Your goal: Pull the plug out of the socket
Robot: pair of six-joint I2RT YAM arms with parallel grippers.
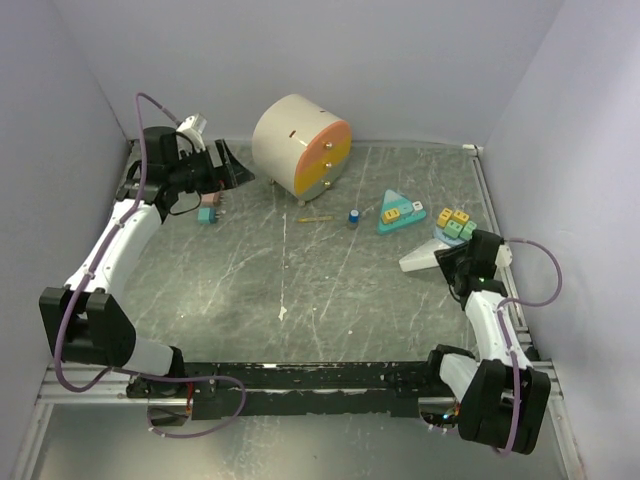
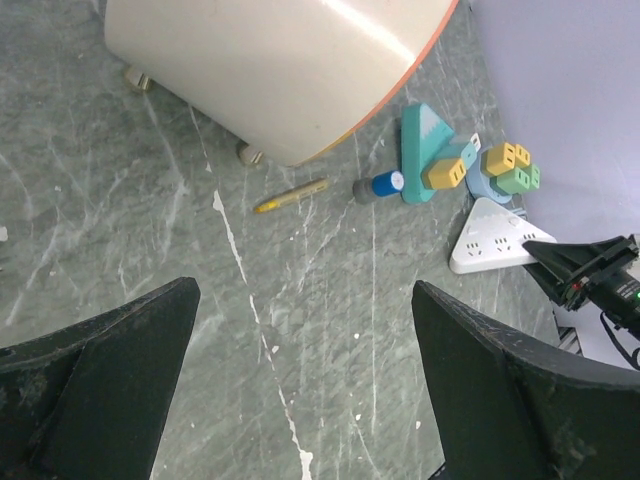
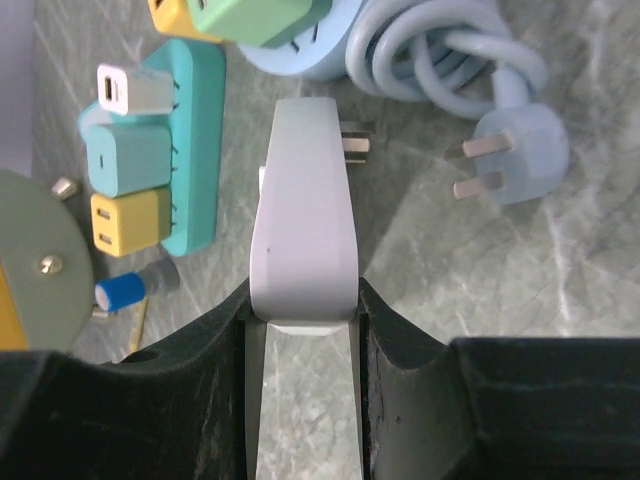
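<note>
At the right edge of the table (image 1: 300,300), the right claw (image 3: 305,300) is clenched on the near end of a white power strip (image 3: 305,215), one finger against each flat face, so the strip stands on edge in the wrist view. A pair of metal prongs (image 3: 355,140) shows just past its right side; what they belong to cannot be told. Just beyond lie a teal power strip (image 3: 190,150) with three small plugs seated in it and a pale blue round socket (image 1: 452,232) carrying green and yellow plugs, its cord (image 3: 440,50) coiled beside it. Far left, the left claw (image 1: 232,165) hangs wide open and empty, near a cream drum (image 1: 295,140), with two loose plugs (image 1: 208,212) on the table beneath it.
</note>
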